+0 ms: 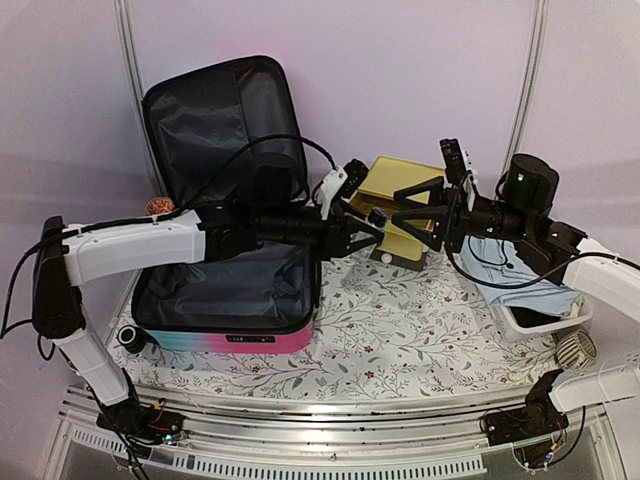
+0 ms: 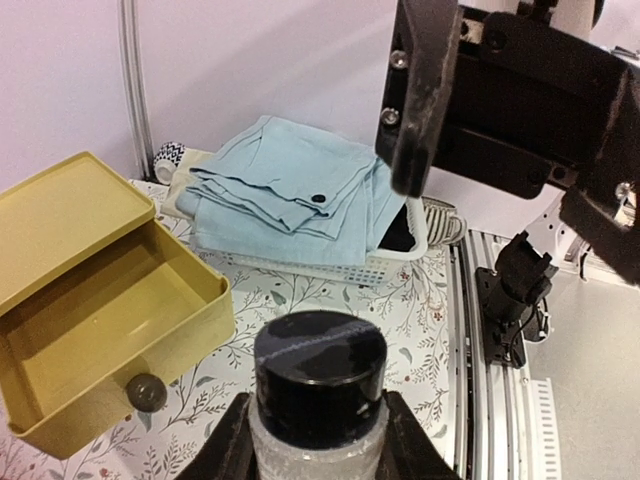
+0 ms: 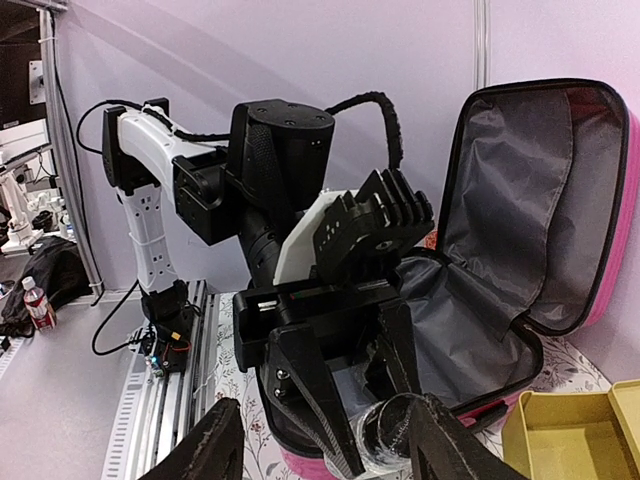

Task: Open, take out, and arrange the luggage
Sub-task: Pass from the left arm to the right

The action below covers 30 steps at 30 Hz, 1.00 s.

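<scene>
Jaws of the left gripper (image 2: 320,440) clamped a black-capped jar (image 2: 320,365). Those of the right gripper (image 1: 395,202) stood apart (facing that jar, close by). Behind the left gripper, the luggage (image 1: 230,338) lay open.

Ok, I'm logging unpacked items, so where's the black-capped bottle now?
The bottle is gripped in the left claw, centre of the top view, between the open suitcase and the yellow drawer box.
</scene>
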Each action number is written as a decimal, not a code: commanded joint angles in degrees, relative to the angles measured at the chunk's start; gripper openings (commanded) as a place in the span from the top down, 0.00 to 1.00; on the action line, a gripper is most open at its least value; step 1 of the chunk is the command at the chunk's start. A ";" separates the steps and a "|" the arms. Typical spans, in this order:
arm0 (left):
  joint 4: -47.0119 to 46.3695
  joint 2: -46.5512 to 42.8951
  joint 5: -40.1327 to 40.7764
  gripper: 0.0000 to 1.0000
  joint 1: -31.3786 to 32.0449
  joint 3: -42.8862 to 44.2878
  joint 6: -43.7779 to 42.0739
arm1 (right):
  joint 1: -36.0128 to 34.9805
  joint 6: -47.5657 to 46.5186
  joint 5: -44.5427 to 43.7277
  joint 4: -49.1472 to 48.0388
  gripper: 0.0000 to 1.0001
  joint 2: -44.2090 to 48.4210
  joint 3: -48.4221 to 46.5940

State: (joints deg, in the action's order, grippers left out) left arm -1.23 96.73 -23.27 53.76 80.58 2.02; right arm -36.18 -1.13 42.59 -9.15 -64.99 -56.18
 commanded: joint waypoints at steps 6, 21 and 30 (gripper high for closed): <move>-6.56 0.70 -3.27 0.77 1.95 2.47 0.68 | -0.38 0.51 -2.44 -3.24 0.42 0.19 0.51; -7.14 0.32 -5.12 0.76 3.05 2.33 -2.01 | -0.40 0.86 -1.98 -3.25 0.43 -2.18 0.11; -7.99 0.33 -4.80 0.76 3.26 2.31 -2.02 | -0.39 0.78 0.50 -3.09 0.57 -2.99 -0.01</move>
State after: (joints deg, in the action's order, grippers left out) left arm -6.50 96.90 -27.83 55.99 81.60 0.62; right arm -36.34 -0.71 41.30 -11.25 -67.46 -56.05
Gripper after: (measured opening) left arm 0.330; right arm 0.451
